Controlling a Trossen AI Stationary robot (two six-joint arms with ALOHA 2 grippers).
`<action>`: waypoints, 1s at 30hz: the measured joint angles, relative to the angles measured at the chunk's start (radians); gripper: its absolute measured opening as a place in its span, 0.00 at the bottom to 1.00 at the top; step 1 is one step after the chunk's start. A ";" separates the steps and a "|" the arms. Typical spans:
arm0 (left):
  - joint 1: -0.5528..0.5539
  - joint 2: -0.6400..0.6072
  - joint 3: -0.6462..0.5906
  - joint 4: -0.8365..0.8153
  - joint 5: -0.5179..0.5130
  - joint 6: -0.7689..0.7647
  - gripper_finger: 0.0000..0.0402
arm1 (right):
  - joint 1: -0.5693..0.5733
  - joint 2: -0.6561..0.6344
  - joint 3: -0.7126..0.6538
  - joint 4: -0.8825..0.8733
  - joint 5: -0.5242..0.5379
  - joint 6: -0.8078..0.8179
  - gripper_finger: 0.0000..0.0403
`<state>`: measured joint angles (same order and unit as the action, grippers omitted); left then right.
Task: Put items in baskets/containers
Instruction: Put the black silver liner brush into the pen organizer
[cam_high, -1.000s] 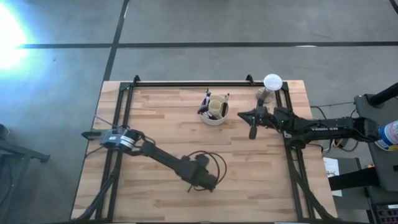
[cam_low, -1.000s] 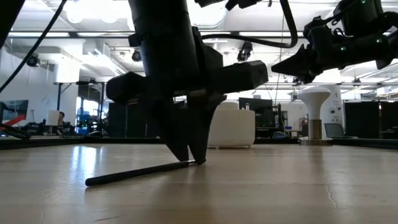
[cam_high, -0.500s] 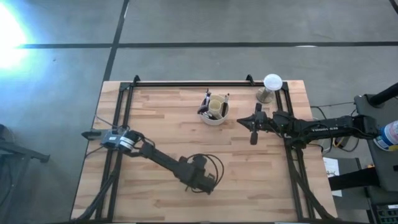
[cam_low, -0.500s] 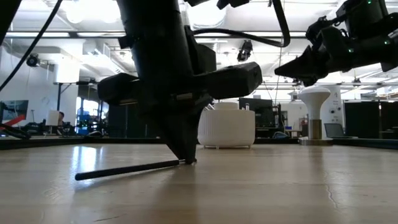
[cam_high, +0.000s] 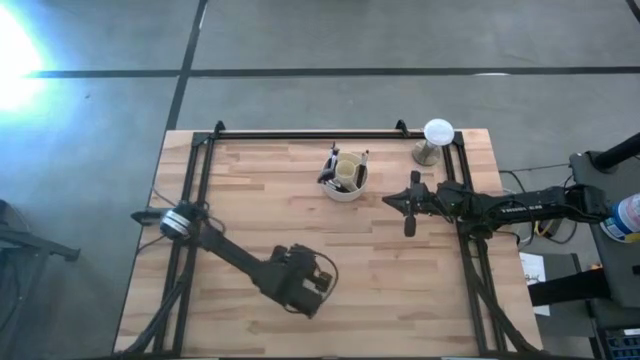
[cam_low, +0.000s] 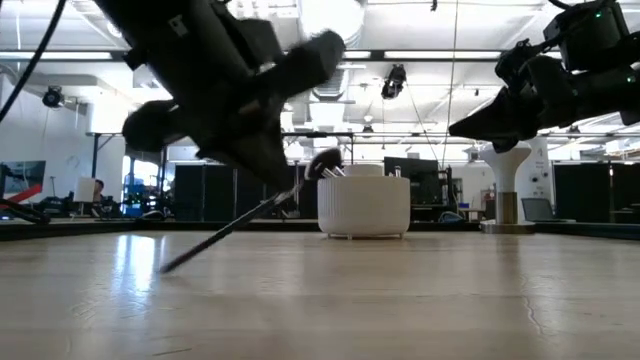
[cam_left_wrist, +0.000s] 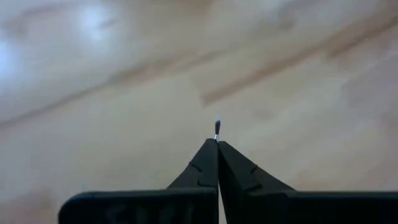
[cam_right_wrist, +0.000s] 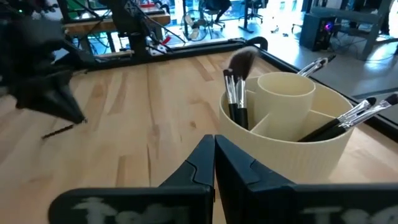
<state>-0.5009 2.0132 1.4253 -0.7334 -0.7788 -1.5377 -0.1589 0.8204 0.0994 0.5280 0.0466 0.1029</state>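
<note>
1. Jaws on our left gripper (cam_left_wrist: 217, 144) are pinched fully together on one thin dark brush (cam_low: 235, 222), gripped right by one end. In the left wrist view only a tiny tip pokes out past the jaws.
2. That brush hangs at a slant in the low view, its far end down at or just above the bench (cam_high: 400, 280). We can't tell if it's touching.
3. We're low over the near middle of the bench, well apart from the cup (cam_high: 345, 178), which sits toward the far edge with several brushes already standing in its sections.
4. Right gripper (cam_high: 408, 203) has its jaws shut on nothing and hovers just to the right of the cup, nearer the bench's near edge than the white globe (cam_high: 437, 132).
5. What could bite us: the grip is way out at the end, so the brush could pivot or slip out on the carry.
6. A dangling tip could also snag the cup rim, or knock the brushes already in there.
7. Our path to the cup passes close to the right arm, so we'd watch for a bump.
</note>
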 joint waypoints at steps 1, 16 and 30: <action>-0.002 -0.034 -0.056 0.080 -0.030 0.019 0.00 | 0.000 0.000 0.000 0.000 -0.003 0.003 0.02; 0.037 -0.313 -0.808 1.406 -0.115 0.555 0.00 | 0.009 0.000 0.001 0.001 -0.055 0.110 0.02; 0.201 -0.316 -0.437 0.402 0.181 0.388 0.20 | 0.018 0.000 0.000 0.002 -0.055 0.104 0.02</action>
<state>-0.2997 1.6968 0.9884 -0.3318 -0.5977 -1.1494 -0.1413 0.8207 0.0990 0.5301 -0.0082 0.2072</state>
